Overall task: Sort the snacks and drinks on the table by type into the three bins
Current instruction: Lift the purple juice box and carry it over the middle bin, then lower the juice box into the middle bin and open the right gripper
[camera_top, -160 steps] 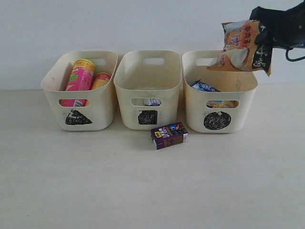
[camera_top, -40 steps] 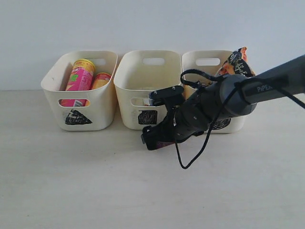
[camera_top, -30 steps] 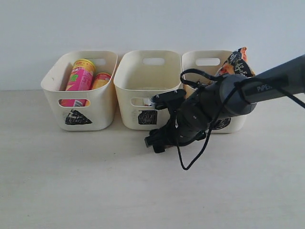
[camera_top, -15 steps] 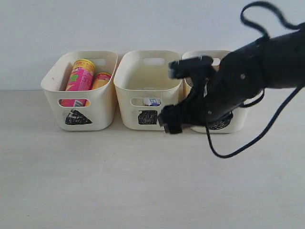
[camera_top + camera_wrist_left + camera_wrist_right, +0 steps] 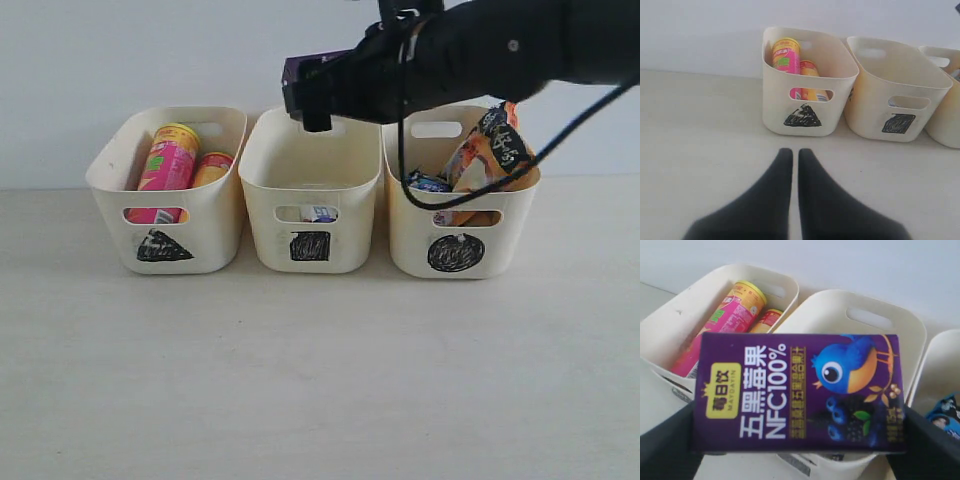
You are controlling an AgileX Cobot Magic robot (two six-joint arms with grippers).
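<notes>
Filling right pincer (image 5: pixel 797 442): purple carton (image 5: pixel 797 390)

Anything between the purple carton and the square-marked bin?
Nothing visible does. The right gripper holds the purple carton in the air, apparently over the middle bin, whose top is open. Inside it, only a blue-and-white carton shows through the handle slot, low down.

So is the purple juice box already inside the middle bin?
No, the right end effector holds the purple juice box in the air above the middle bin, the one marked with a square.
</notes>
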